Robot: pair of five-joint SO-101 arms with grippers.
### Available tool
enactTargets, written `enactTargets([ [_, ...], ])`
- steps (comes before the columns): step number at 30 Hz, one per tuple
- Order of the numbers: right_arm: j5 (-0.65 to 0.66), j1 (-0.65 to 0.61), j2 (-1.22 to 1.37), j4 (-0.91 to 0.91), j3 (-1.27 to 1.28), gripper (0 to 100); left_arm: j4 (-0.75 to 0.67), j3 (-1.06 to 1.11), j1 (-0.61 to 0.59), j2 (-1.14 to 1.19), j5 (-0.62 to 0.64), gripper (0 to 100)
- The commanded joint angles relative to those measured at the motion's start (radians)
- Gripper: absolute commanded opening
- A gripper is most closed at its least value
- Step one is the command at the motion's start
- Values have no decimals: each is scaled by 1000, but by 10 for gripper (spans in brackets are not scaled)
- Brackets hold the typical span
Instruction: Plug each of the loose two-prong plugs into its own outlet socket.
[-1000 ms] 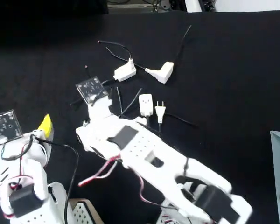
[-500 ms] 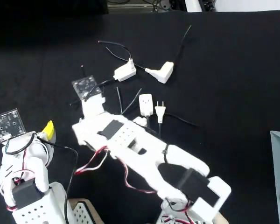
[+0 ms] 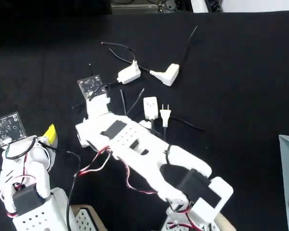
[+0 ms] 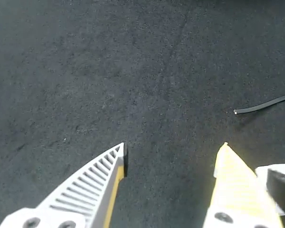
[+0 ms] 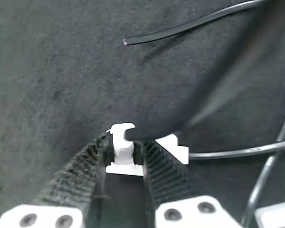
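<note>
The two-prong plug (image 3: pixel 165 114) lies flat on the black table (image 3: pixel 241 96) with its prongs pointing toward the far edge and its black cord trailing off toward the near edge. Just beside it sits a white outlet socket (image 3: pixel 151 107), and the two are not joined. Farther back lie a white corded block (image 3: pixel 129 73) and a wedge-shaped white block (image 3: pixel 167 74), near each other, each with a thin black lead. My right arm stretches diagonally across the table, and my right gripper (image 5: pixel 125 142) is low over the cloth with its ribbed fingers (image 5: pixel 80 175) pinched on a small white piece (image 5: pixel 122 148). I cannot tell whether that piece is a plug or a socket. A loose black wire (image 5: pixel 194 21) lies on the cloth beyond it. My left gripper (image 4: pixel 174 146) hangs near my own base, well apart from the plugs. It is spread wide over bare cloth and holds nothing, with the cut end of another black wire (image 4: pixel 261 104) lying near its yellow finger (image 4: pixel 235 183).
</note>
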Motion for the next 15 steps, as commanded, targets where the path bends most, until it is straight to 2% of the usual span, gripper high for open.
enactTargets([
  [1, -11, -34, 7, 0, -24, 13, -17, -5, -7, -8, 12, 300],
  [7, -6, -35, 56, 11, -22, 13, -17, -4, -7, -8, 12, 300],
  [15, 25, -38, 27, 126, -22, 13, -15, -4, -7, -8, 12, 300],
])
